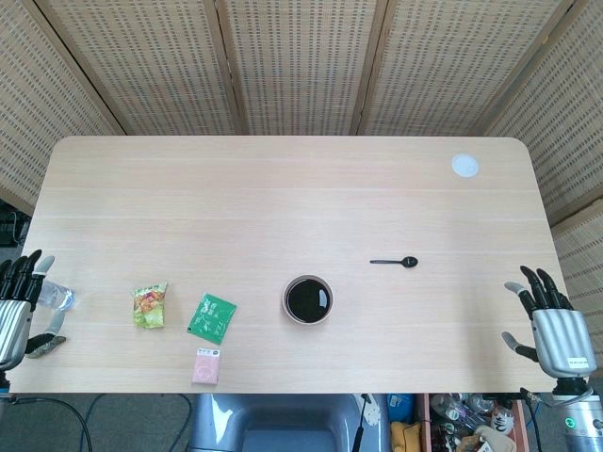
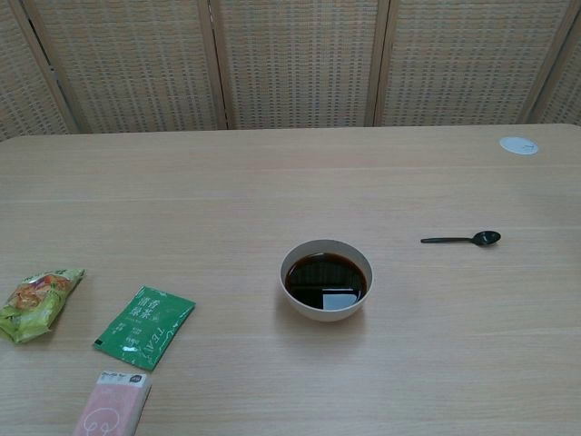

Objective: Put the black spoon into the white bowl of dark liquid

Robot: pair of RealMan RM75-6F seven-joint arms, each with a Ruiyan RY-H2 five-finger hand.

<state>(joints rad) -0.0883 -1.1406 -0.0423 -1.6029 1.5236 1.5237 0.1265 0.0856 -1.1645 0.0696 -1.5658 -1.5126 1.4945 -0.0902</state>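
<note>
Lying flat on the table (image 1: 283, 188), the black spoon (image 1: 396, 262) sits well apart from the right robot hand (image 1: 551, 325), toward the left robot hand (image 1: 19, 311). Both robot hands are spread and hold nothing. The white bowl of dark liquid (image 1: 308, 299) stands between them.

A pale wood-grain worktop (image 1: 283, 188) with rounded far corners is seen filling most of the head view, and a small white round disc (image 1: 464, 166) is set into it toward 1 o'clock. Behind it, at 12 o'clock, the scene is closed off by woven rattan screen panels (image 1: 301, 66) framed in brown wooden posts, with angled panels at 10 and 2 o'clock. Below the near edge, at 6 o'clock, a grey floor (image 1: 141, 414) with cables and a cluttered box (image 1: 462, 419) is shown under even, soft light.
</note>
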